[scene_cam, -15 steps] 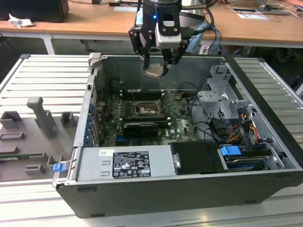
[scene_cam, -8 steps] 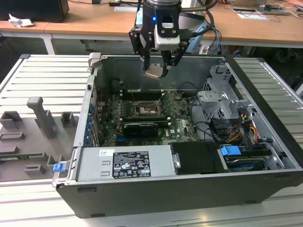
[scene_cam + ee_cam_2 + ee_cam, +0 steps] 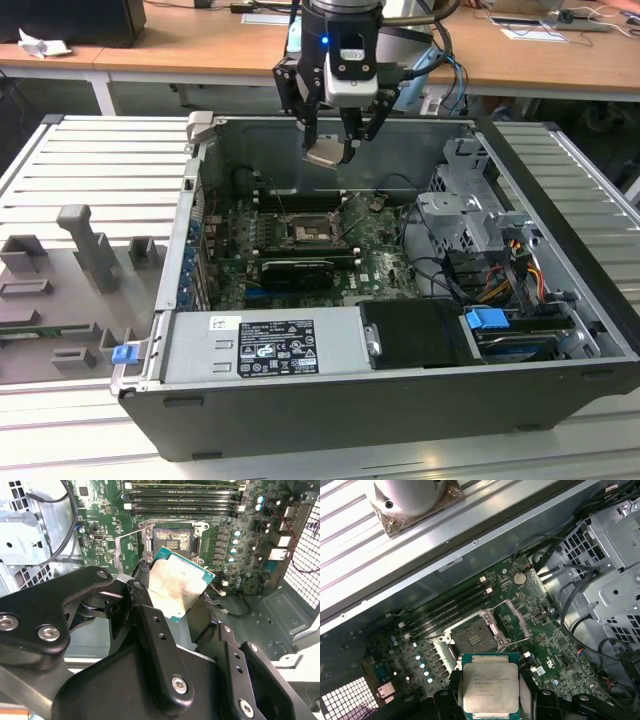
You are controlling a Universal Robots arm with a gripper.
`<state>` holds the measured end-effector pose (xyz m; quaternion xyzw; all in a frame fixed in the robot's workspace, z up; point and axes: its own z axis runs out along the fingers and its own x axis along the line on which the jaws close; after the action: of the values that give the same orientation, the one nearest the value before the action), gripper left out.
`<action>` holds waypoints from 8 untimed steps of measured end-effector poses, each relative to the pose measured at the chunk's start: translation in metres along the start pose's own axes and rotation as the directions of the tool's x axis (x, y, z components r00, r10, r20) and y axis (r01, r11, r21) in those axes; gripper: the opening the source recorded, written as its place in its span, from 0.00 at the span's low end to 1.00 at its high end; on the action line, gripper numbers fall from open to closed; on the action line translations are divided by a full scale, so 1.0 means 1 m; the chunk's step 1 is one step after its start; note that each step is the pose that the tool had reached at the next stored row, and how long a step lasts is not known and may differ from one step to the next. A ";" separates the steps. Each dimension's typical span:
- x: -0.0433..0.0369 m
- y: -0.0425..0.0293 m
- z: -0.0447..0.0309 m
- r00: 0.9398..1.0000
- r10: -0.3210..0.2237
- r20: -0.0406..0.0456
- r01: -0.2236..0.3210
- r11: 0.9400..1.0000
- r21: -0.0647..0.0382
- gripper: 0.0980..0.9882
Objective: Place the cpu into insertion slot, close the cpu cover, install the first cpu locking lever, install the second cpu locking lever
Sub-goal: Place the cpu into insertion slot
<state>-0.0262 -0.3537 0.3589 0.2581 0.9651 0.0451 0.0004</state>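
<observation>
- Gripper (image 3: 176, 591) links, black and bolted, sit closest in the second wrist view. Its jaws are closed on the cpu (image 3: 181, 580), pinching two opposite edges so that the pale metal top and the underside are left untouched.
- Held that way, the cpu appears slightly tilted in the exterior view. It hangs in the air over the open computer case (image 3: 400, 400), well above the board.
- Just beyond the chip in both wrist views lies the insertion slot (image 3: 472, 637), its dark centre bare. I read this as the reason for the hover: the chip is being lined up over the socket, and placement is not yet done.
- Beside the slot, the cpu cover (image 3: 522, 623) is swung open. That leaves the socket free to receive the chip, so the closing and locking steps are, by my judgement, not yet done.
- Long black memory slots (image 3: 180, 495) run just beside the socket and leave little room there. That would explain a narrow grip from above.
- Under it all, the case rests on a ribbed metal tabletop (image 3: 90, 160).
</observation>
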 end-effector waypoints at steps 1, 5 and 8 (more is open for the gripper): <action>0.0000 0.0000 0.0001 1.000 0.006 0.000 -0.006 1.000 0.000 0.49; 0.0000 0.0000 0.0003 1.000 0.019 0.002 -0.019 1.000 -0.001 0.49; 0.0000 0.0000 0.0004 1.000 0.027 0.002 -0.027 1.000 -0.001 0.49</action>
<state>-0.0262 -0.3537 0.3585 0.2713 0.9614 0.0451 0.0010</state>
